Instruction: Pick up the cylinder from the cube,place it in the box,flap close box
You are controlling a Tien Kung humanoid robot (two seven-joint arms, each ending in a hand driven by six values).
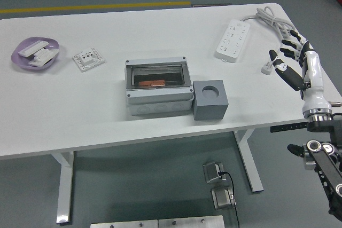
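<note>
Five fingers (291, 42) of the right hand (299, 62) are spread loosely and hold nothing; the hand hangs over the right edge of the white table (107, 110), its white forearm running down toward the black arm at the lower right corner. The hand is near the plug (266, 68) of the white power strip (233, 39), whose cable loops toward the table's far right corner. The orange cylinder (152, 83) lies well apart from the fingers, to their left, inside the grey box (159, 100), seen through the box's transparent flap; whether the flap is fully seated cannot be told. The grey cube (210, 100) stands just beside the box on its right, between box and hand, its round top socket showing empty. Farther left lie a white socket plate (87, 59) and a purple dish (35, 53) holding white parts. The left arm is out of view.
</note>
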